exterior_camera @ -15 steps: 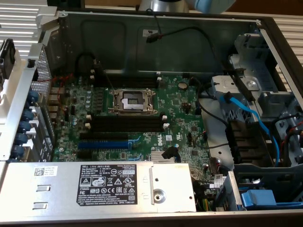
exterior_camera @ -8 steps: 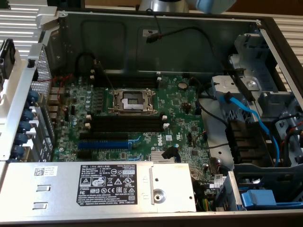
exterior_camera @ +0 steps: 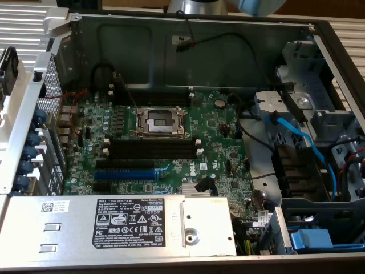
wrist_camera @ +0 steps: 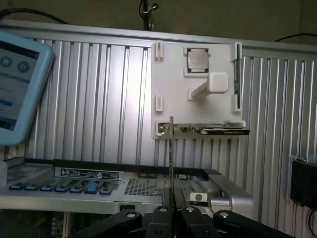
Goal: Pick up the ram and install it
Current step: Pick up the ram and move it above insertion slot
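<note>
The gripper [wrist_camera: 171, 198] is clamped on a thin stick that runs straight out from between its fingers. Seen edge-on, this is most likely the ram [wrist_camera: 171, 148]. The pads press on its two flat faces, probably so that the free edge pointing away from the jaws can meet a slot with nothing in the way.

Well beyond that free edge, a white holder [wrist_camera: 168, 64] lies on the ribbed table top, carrying a processor chip [wrist_camera: 197, 60] and a graphics card [wrist_camera: 215, 130]. The computer case [wrist_camera: 233, 193] lies nearer the jaws, between them and the table top. A tablet [wrist_camera: 20, 84] sits well off to one side.

The wrist view shows the grip but only a dim bit of the board. The exterior view looks down into the case at the motherboard [exterior_camera: 217, 125], where the black memory slots [exterior_camera: 154, 149] stand unfilled. A part of the arm [exterior_camera: 259, 5] is at the case's far edge.
</note>
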You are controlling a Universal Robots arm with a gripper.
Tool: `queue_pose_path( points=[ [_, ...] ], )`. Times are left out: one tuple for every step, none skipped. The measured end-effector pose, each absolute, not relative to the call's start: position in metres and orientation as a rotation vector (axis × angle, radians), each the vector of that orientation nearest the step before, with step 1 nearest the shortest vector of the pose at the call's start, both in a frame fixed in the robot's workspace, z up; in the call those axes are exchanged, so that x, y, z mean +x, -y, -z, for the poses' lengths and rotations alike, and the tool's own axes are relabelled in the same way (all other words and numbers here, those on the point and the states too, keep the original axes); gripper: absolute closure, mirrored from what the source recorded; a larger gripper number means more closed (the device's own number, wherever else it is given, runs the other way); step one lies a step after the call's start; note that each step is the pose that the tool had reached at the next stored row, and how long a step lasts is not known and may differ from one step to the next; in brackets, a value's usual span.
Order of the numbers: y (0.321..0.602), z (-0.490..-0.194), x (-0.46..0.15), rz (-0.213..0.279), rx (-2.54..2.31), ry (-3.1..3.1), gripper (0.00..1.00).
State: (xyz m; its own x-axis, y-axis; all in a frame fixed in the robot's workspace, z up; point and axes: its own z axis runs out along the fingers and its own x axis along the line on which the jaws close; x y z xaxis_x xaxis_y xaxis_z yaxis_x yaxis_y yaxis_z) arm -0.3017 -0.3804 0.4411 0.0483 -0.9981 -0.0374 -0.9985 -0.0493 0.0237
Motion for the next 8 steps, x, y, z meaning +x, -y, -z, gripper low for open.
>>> queue_pose_path(
  points=[
    [0.380, -0.441, -0.297, -0.068, -2.268, -2.160, 0.88],
    [0.380, -0.441, -0.293, -0.068, -2.268, -2.160, 0.88],
    [0.380, -0.441, -0.288, -0.068, -2.268, -2.160, 0.88],
    [0.380, -0.441, -0.283, -0.068, -2.268, -2.160, 0.88],
    [0.380, -0.441, -0.279, -0.068, -2.268, -2.160, 0.88],
    [0.380, -0.441, -0.274, -0.068, -2.268, -2.160, 0.88],
    [0.380, -0.441, -0.270, -0.068, -2.268, -2.160, 0.88],
    [0.380, -0.441, -0.265, -0.068, -2.268, -2.160, 0.88]
  ],
)
